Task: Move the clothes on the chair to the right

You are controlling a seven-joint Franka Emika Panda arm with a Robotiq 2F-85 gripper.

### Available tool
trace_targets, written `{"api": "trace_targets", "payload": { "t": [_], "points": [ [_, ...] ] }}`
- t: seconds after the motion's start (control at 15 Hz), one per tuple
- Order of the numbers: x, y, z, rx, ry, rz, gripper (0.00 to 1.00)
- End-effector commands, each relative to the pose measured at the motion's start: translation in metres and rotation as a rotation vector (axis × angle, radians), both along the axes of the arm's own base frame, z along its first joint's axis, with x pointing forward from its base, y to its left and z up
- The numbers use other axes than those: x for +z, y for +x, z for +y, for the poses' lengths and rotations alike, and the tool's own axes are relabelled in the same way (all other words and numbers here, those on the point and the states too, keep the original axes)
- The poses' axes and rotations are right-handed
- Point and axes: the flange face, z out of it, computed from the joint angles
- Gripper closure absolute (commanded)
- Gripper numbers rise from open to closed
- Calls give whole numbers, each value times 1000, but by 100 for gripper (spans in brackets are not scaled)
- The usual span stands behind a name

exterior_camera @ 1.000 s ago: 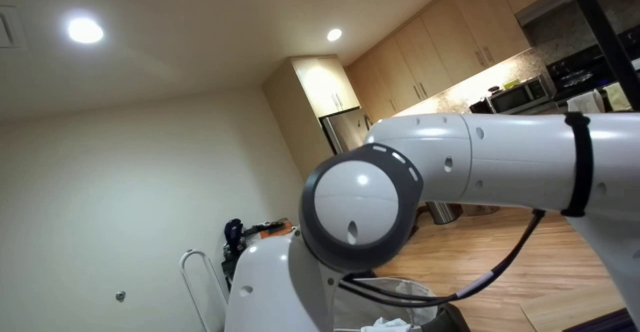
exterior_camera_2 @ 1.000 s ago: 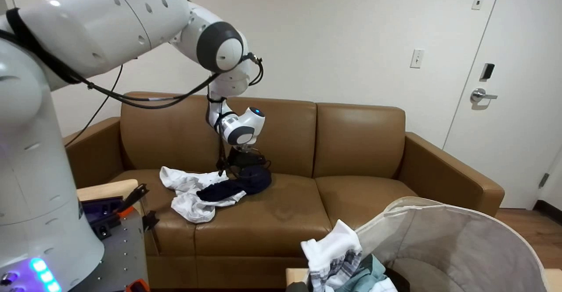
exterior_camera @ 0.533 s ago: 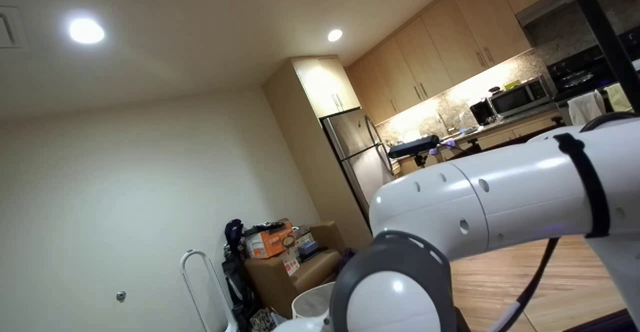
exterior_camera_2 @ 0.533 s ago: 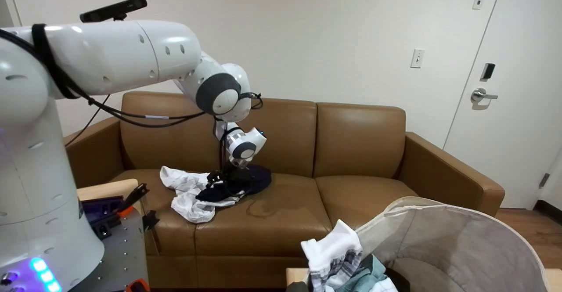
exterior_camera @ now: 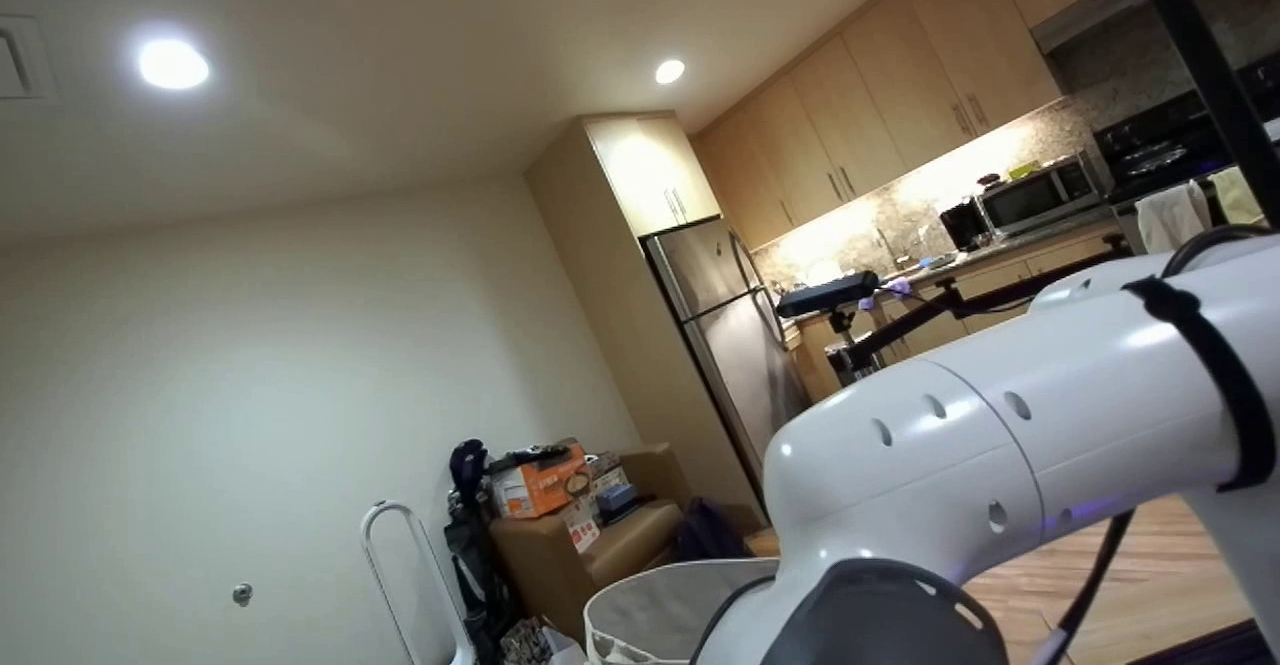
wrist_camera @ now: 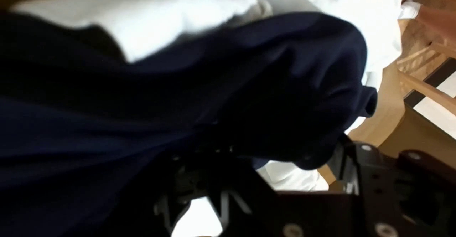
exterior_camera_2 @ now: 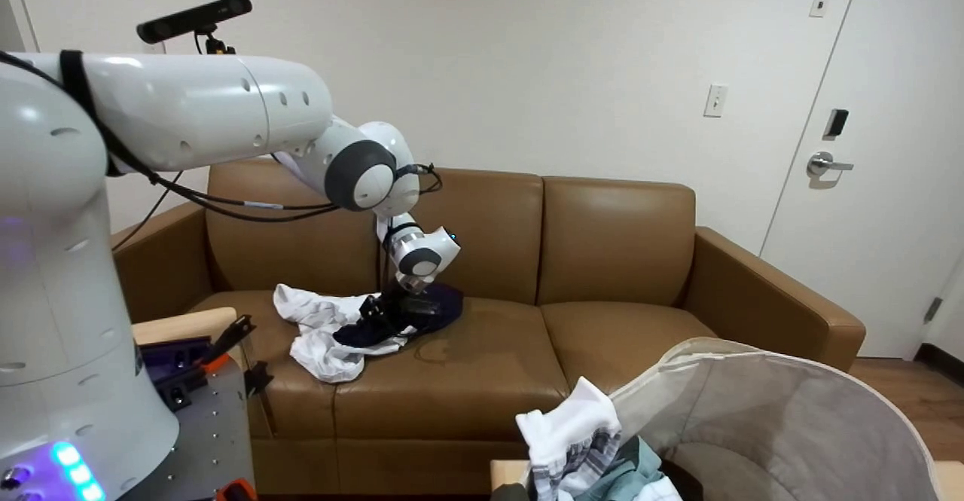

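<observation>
Navy cloth (wrist_camera: 320, 62) | across gap btwn fingers (wrist_camera: 351, 167) | fingers apart | partly on wht cloth (exterior_camera_2: 320, 346), sofa (exterior_camera_2: 482, 380)

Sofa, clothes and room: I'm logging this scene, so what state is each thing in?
White cloth, crumpled on the sofa
Navy cloth, bunched, partly over the white
Gripper, at the navy cloth, seemingly open, though shadowed
Hamper, open-topped
Clothes at its rim, heaped
Door, shut
Fridge, shut
Upper cabinets, shut
Ceiling lights, lit
Base lights, lit
</observation>
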Motion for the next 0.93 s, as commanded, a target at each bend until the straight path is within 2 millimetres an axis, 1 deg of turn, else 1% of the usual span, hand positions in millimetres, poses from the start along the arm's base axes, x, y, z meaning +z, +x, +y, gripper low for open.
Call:
{"api": "trace_targets", "payload": {
  "t": [0.0,0.2,0.33,0.47,0.6,0.73,0.8,0.87],
  "points": [
    [6,9,5,16,67,-28,67],
    [18,26,7,3,108,-71,88],
    [30,45,5,-14,129,-132,92],
    [47,70,2,-39,146,-214,97],
    [62,91,-1,-69,157,-300,93],
    [72,110,-10,-88,130,-377,91],
    [76,115,-13,-98,134,-395,91],
    [77,117,-15,-108,134,-398,92]
  ]
}}
